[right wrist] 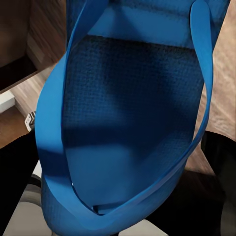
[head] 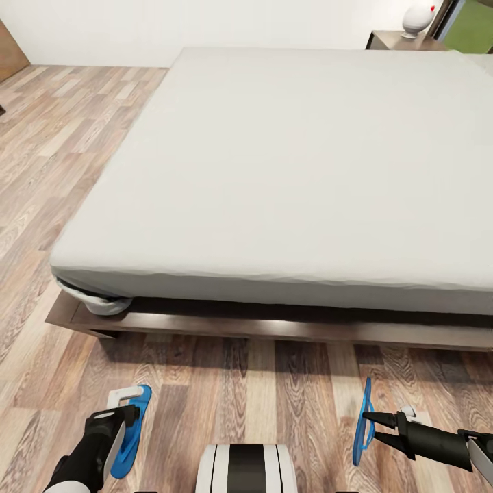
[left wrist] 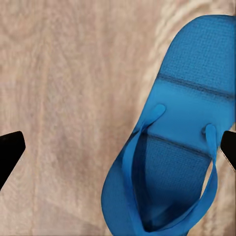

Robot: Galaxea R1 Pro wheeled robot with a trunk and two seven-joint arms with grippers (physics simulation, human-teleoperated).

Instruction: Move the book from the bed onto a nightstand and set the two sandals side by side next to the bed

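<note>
Wood-plank flooring [head: 205, 390] is running across the bedroom in front of a large bed [head: 308, 171], whose pale mattress is sitting on a dark wooden frame. Beyond the bed's far corner, a nightstand [head: 397, 40] is carrying a white rounded object [head: 418, 19]. The left claw [head: 122, 404] is hovering with its fingers spread wide and nothing between them; one blue sandal [head: 130, 428] is lying flat on the floor directly beneath it, strap side up, and in the left wrist view that sandal [left wrist: 172, 137] is sitting nearer one fingertip than the other. The right claw [head: 373, 419] is pinching the second sandal [head: 361, 421], which is hanging on edge from its fingertips, just above the floor. In the right wrist view this sandal [right wrist: 128, 123] is looming close against the claw, straps facing the camera.
</note>
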